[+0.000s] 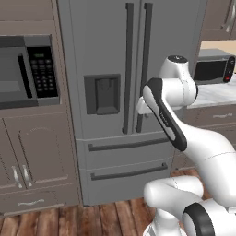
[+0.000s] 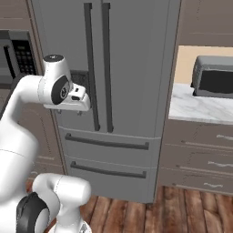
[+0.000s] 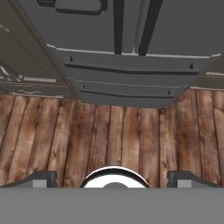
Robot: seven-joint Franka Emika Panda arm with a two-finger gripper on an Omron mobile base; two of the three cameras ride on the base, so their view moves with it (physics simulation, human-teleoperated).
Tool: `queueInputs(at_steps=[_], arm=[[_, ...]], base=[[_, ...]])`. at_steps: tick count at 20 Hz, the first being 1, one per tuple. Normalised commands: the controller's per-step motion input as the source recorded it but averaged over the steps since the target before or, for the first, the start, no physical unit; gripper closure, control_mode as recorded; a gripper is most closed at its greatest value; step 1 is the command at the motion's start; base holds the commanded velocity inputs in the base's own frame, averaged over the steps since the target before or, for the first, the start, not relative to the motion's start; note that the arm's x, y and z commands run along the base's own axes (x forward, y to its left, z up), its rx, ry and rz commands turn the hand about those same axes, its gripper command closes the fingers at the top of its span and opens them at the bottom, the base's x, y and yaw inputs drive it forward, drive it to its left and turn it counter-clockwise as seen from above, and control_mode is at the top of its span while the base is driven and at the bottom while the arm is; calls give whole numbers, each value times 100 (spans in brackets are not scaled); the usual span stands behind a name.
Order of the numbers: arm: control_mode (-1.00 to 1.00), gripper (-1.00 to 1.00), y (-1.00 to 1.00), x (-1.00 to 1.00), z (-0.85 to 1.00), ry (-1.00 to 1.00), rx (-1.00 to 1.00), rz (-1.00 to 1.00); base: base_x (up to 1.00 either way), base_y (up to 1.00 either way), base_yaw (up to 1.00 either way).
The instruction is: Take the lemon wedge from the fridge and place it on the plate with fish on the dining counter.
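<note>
The fridge (image 1: 124,92) stood shut in front of the robot, both upper doors closed and both lower drawers pushed in. The step in hand was judged to be the first one — reaching the fridge and opening it — since nothing had yet been taken out. The lemon wedge could not be seen; it was presumably behind the closed doors. The plate with fish and the dining counter were likewise out of sight.

The tool (image 3: 112,179) was open, its two finger tips standing wide apart at the bottom of the hand view, with nothing between them. It pointed down at the wooden floor (image 3: 109,135) before the fridge base, apart from the doors.

The next move was judged to call for raising and turning the tool toward one of the handles (image 1: 128,69), closing on it and pulling the door outward — enough swing room beside the arm would be needed.

Count of items:
- Fridge: one, with two long vertical handles, one dispenser recess (image 1: 102,94) and two drawers.
- Microwave (image 1: 27,71): one, built in left of the fridge.
- Toaster oven (image 2: 214,77): one, on the side worktop (image 2: 200,107) to the right.
</note>
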Motion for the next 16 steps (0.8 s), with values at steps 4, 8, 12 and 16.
queueInputs(at_steps=[4,8,12,16], arm=[[-100,-100,-17,2,4,-6,0,0],[-100,-100,-41,7,34,-38,0,0],[-100,-100,-44,40,42,-28,0,0],[-100,-100,-15,43,48,-30,0,2]], base=[[0,0,0],[0,0,0],[0,0,0],[0,0,0]])
